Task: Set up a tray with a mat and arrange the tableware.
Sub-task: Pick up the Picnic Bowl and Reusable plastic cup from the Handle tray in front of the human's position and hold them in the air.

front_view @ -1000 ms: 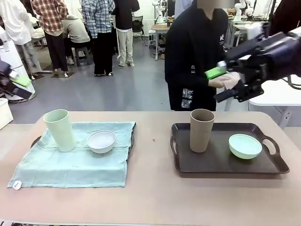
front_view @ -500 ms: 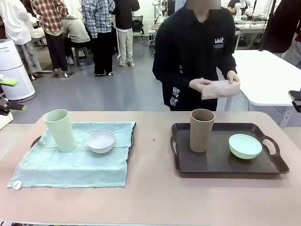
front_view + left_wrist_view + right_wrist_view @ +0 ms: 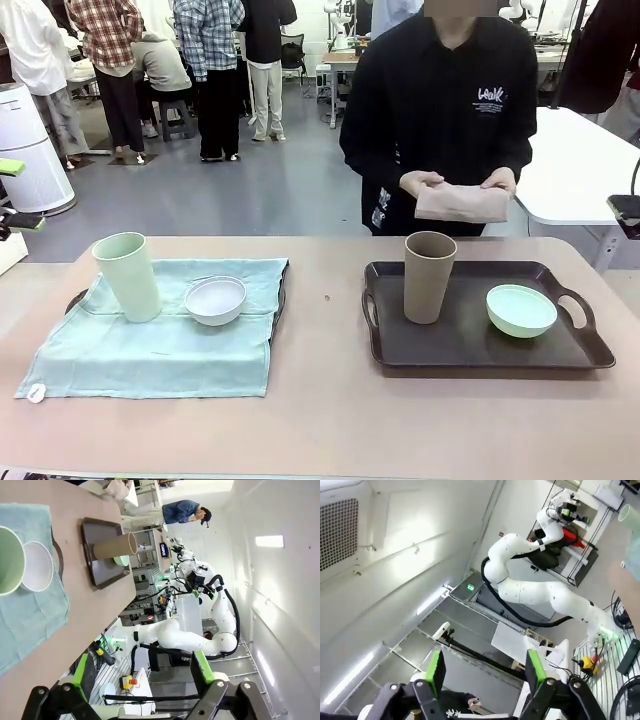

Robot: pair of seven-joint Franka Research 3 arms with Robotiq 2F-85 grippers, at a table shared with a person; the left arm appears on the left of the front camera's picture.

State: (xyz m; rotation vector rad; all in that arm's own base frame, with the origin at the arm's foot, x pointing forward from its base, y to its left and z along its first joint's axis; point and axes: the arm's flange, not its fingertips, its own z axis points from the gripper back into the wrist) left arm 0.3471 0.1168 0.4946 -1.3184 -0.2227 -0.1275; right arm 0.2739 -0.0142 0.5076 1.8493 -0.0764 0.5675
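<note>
At the left, a mint-green mat [image 3: 150,350] covers a dark tray [image 3: 278,312]. On it stand a pale green tumbler [image 3: 127,276] and a white bowl [image 3: 215,300]. A second dark tray [image 3: 470,350], with no cloth on it, carries a tan tumbler [image 3: 428,276] and a mint bowl [image 3: 521,309]. Across the table a person holds a folded beige cloth [image 3: 462,203] in both hands above that tray. My left gripper [image 3: 17,195] hangs open at the far left edge, off the table. From the wrists, the left gripper [image 3: 140,667] and the right gripper [image 3: 485,670] both stand open and hold nothing.
Bare tabletop [image 3: 325,420] runs between the two trays and along the near edge. A dark piece of my right arm [image 3: 627,208] shows at the right edge. People stand far behind, and a white table [image 3: 570,170] sits beyond the right corner.
My right gripper has pulled back from beside the person's hands to the right edge. The left gripper has drawn further left. The person has lowered the beige cloth and shifted right.
</note>
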